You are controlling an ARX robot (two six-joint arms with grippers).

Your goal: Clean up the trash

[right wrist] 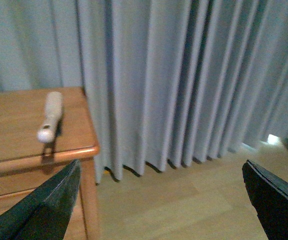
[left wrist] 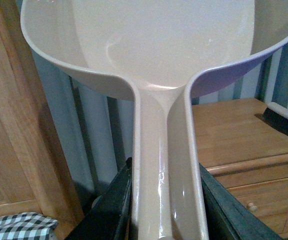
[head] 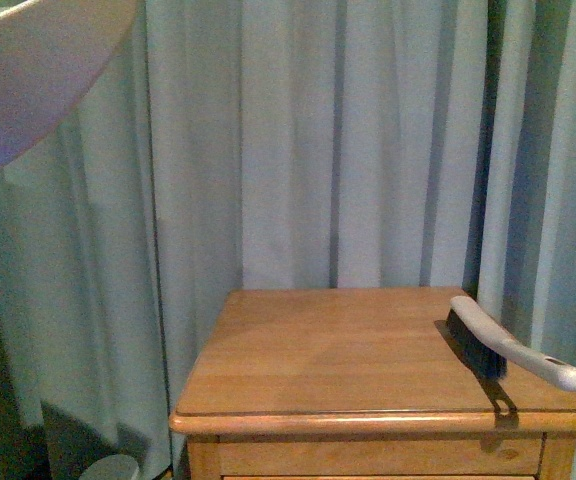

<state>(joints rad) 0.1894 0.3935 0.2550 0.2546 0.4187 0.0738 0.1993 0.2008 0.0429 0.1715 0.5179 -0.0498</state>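
Likely tool-pickup step: with left jaws clamped on handle of cream plastic dustpan [left wrist: 159, 55], bring empty, wide-open right jaws to white-handled black-bristled brush [head: 508, 345] at 4 o'clock on wooden cabinet [head: 338, 350], then locate crumpled white tissue wad, nowhere in view.

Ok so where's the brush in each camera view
Front view: brush on the right side of the wooden cabinet top, handle toward the front corner.
Left wrist view: only its bristle end, on the cabinet top beyond the dustpan.
Right wrist view: its white handle, by the cabinet's corner.
Shared landmark: the cabinet top.
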